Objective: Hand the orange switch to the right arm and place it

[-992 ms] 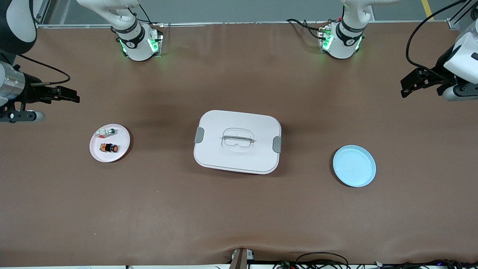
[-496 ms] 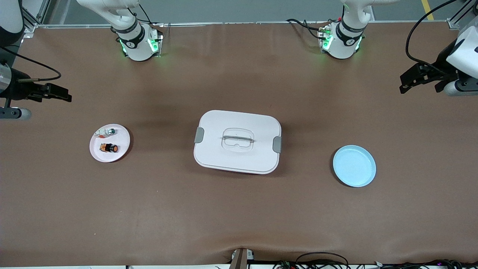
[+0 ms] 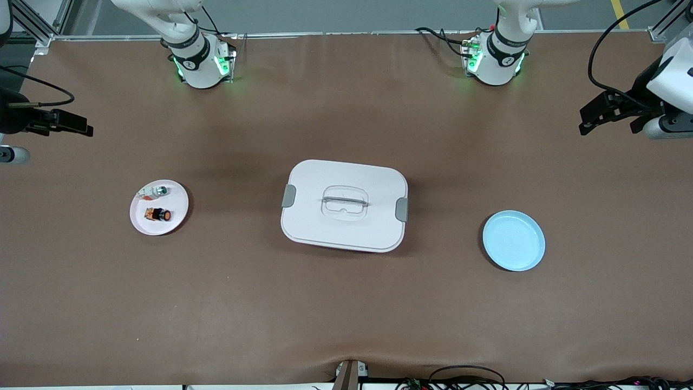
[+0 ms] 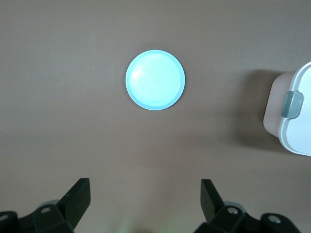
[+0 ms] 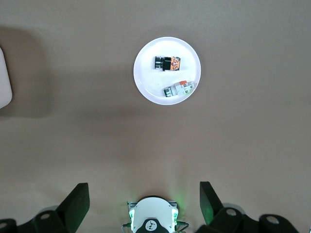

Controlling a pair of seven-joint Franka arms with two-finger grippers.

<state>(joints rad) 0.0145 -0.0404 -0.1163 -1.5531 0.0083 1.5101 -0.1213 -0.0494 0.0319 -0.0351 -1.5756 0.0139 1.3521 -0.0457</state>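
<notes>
1. The jaws of the right gripper (image 3: 81,130) are being held wide apart with nothing between them, as its wrist view shows; the gripper is being kept high over the table's edge at the right arm's end, toward the corner on the bases' side.

2. The jaws of the left gripper (image 3: 590,116) are likewise being held spread and empty, over the edge at the left arm's end.

3. The orange switch (image 3: 157,215) is being left lying on its side on the white plate (image 3: 176,216), toward the right arm's end of the table, just beside a small white-and-silver part (image 3: 153,190) that lies farther from the front camera.

4. A closed white lidded box (image 3: 344,206) is being shown at the table's middle, and an empty light-blue plate (image 3: 513,240) toward the left arm's end.

5. No grasp is judged to be under way; the task appears to be at its end, with the switch already placed.

6. No further descent onto the white plate is judged to be called for next, with the open fingers being kept clear of the switch and its neighbour.
</notes>
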